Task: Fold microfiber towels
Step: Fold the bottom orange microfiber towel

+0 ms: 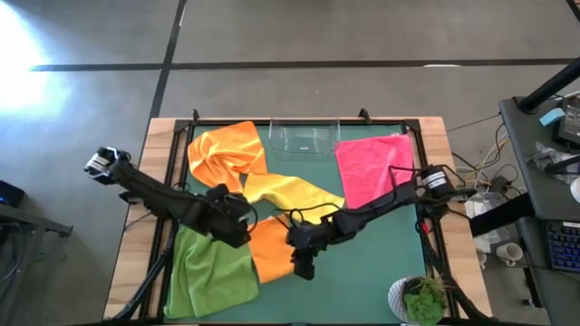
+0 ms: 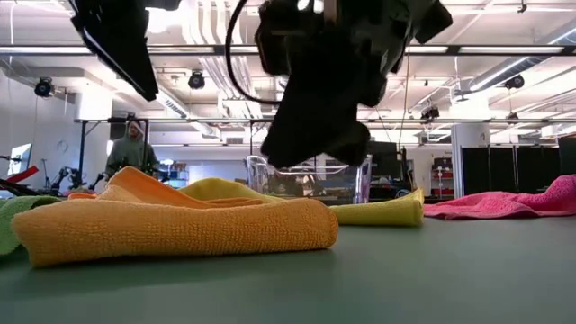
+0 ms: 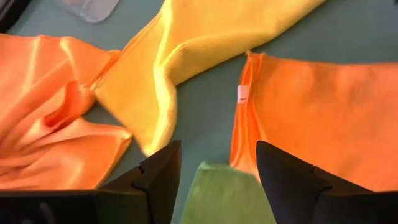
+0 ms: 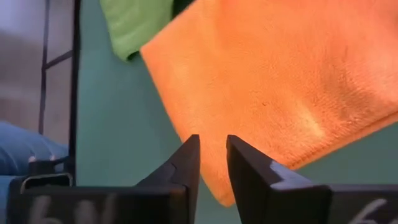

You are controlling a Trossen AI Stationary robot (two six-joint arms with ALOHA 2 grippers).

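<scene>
Broadly, the green table [image 1: 381, 263] carries five microfiber towels, and their spread suggests a queue: the hot pink towel [image 1: 372, 169] lies flat at the far right and the lime green towel [image 1: 210, 272] at the near left, each probably waiting its turn, while one crumpled orange towel [image 1: 227, 152] and the yellow towel [image 1: 292, 192] trail across the middle, overlapping. The second orange towel [image 1: 270, 249], near the front centre, looks doubled over with a rounded fold edge, so it seems to be the piece in hand. A clear plastic bin [image 1: 304, 138] sits at the far edge, perhaps meant for finished cloths. By count: two orange, one yellow, one pink, one green, one bin. Above the orange fold, the left gripper [image 3: 217, 168] hangs with its fingers partly open and empty, and the right gripper [image 4: 213, 163] hovers with a narrow gap, holding nothing.
</scene>
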